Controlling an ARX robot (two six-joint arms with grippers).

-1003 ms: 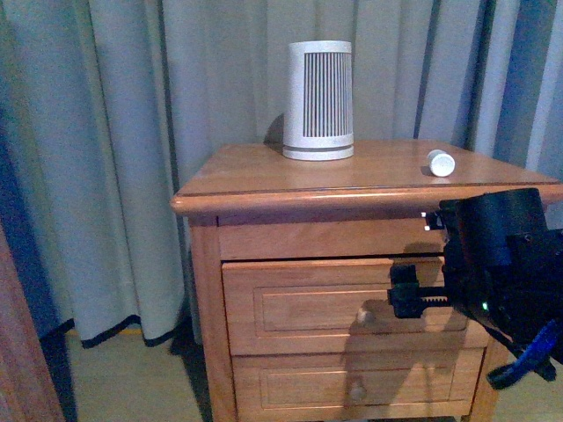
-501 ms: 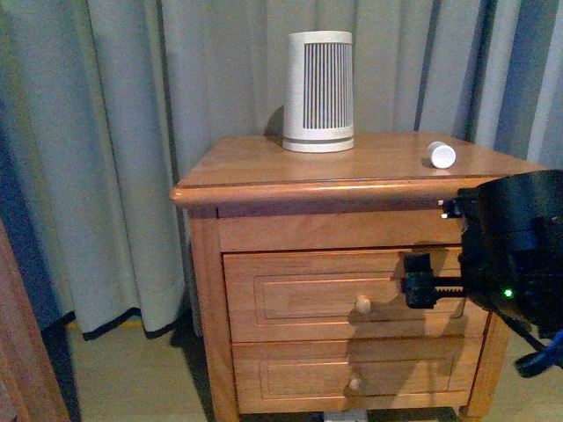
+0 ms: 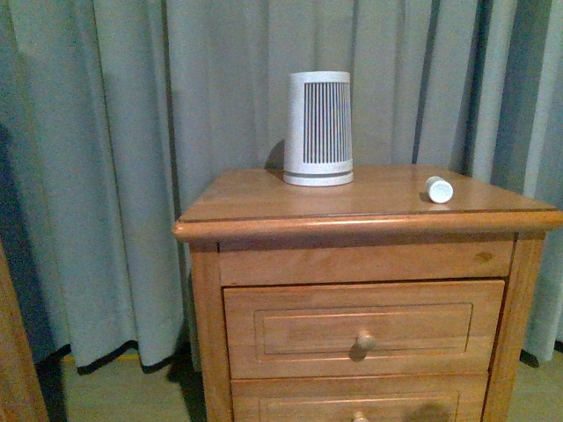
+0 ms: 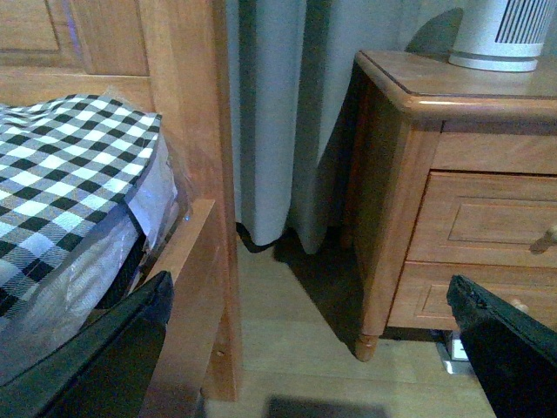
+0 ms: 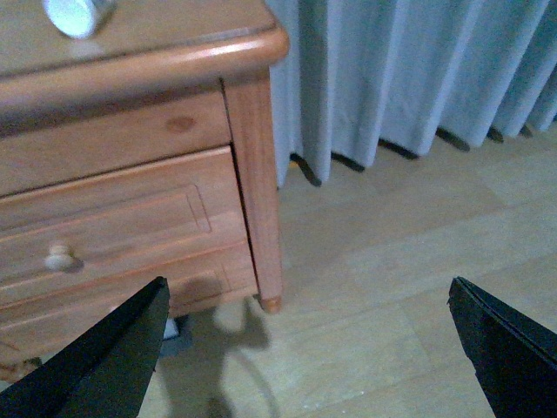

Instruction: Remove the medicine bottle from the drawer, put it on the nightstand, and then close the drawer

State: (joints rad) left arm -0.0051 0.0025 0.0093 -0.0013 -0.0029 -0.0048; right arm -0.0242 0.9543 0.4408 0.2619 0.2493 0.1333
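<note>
The medicine bottle [image 3: 439, 189] lies on its side on the nightstand [image 3: 264, 211] top, near the right edge; its end also shows in the right wrist view [image 5: 77, 15]. The upper drawer [image 3: 290, 327] is shut flush, its knob [image 3: 365, 339] showing. Neither arm shows in the front view. My left gripper [image 4: 313, 348] is open and empty, low over the floor between the bed and the nightstand [image 4: 418, 96]. My right gripper [image 5: 313, 348] is open and empty, over the floor to the right of the nightstand [image 5: 252, 174], with the drawer [image 5: 113, 235] beside it.
A white-and-grey ribbed device [image 3: 318, 128] stands at the back of the nightstand top. Grey curtains [image 3: 106, 158] hang behind. A wooden bed frame [image 4: 187, 131] with checked bedding [image 4: 61, 174] is left of the nightstand. The floor [image 5: 392, 287] is pale wood.
The right arm has drawn back out of the front view. The camera view has shifted so the nightstand sits lower in the picture. The upper drawer has gone from slightly out to flush.
</note>
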